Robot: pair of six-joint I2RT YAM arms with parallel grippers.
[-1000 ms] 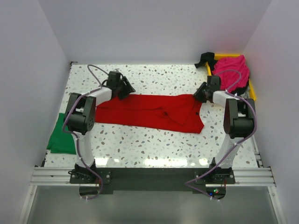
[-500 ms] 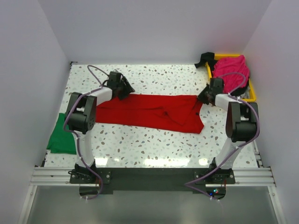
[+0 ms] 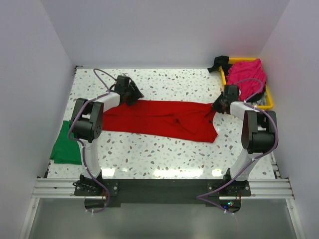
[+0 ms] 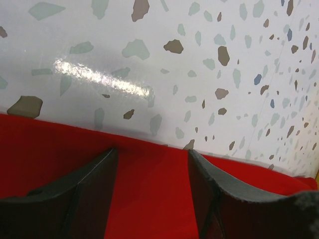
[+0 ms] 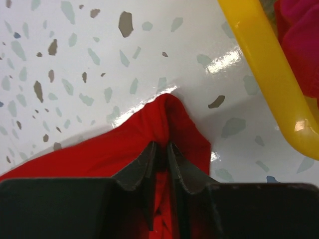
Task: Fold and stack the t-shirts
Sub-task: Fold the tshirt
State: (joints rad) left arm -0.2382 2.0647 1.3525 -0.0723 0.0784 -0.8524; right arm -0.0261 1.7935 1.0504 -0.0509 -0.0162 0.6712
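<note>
White speckled terrazzo desk (image 3: pixel 164 149) fills the top view. Biggest item on it is the bright red cloth t-shirt (image 3: pixel 159 118). It's spread flat as a long band across the mid desk, from near the left arm to near the right arm. Its right part reaches further toward the near edge, w/ creases right of ctr.

Yellow plastic tray (image 3: pixel 269 102) sits at the far right corner, along the right edge. Magenta-pink cloth t-shirt (image 3: pixel 246 74) is heaped in it, bunched, lapping over the rim. Green cloth t-shirt (image 3: pixel 66 144) lies as a compact flat shape at the left edge, toward the near left corner, well apart from the red one. Small black object (image 3: pixel 218 63) is just beside the tray's far end; can't tell what it is.

Left gripper (image 3: pixel 133 95) is at the red tee's far left corner. In the wrist view its fingers (image 4: pixel 99 184) are spread wide. The tips are at the red cloth (image 4: pixel 149 194) just inside its far hem, cloth flat btwn them and not pinched. Can't tell if the tips touch.

Right gripper (image 3: pixel 218 105) is at the tee's far right corner, near the tray. In its wrist view the jaws are narrow, nearly closed, nipping a raised ridge of red cloth (image 5: pixel 124 149). Tray rim (image 5: pixel 264 64) is near but apart from that cloth, w/ pink cloth (image 5: pixel 304 35) beyond it.
</note>
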